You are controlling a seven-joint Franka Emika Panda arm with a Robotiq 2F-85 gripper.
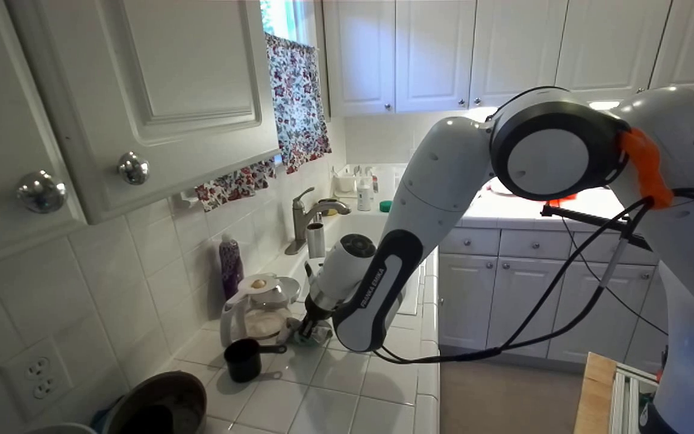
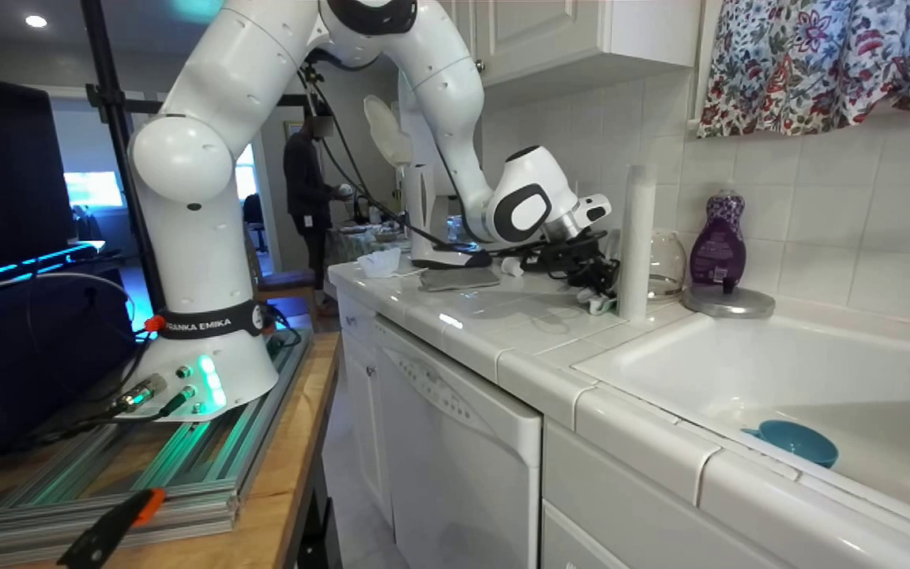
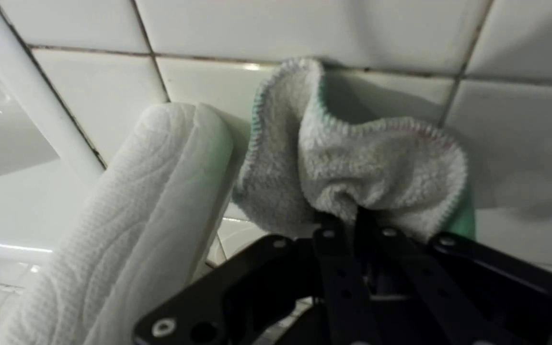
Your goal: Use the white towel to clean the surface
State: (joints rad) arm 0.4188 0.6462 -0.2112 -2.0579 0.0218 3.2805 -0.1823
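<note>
My gripper [image 1: 306, 331] reaches down to bunched towel [image 1: 321, 335] on white-tiled counter [image 1: 329, 413]; towel pinched between my fingers. Black cup [image 1: 242, 364] near, handle [image 1: 273, 348] pointing toward towel. Glass carafe [image 1: 264, 323] just behind cup, purple bottle [image 1: 231, 266] beyond carafe. Farther back, I see faucet [image 1: 299, 226], floral curtain [image 1: 297, 99] above it. Dark pan [image 1: 169, 395] lower left.

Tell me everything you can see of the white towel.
The white towel looks like greyish terry cloth with an overstitched edge, green showing underneath. It is crumpled, pinched in the end effector, its free edge fanned in waves. It appears to rest on the tiled counter beside the paper roll; whether the two touch is unclear.
</note>
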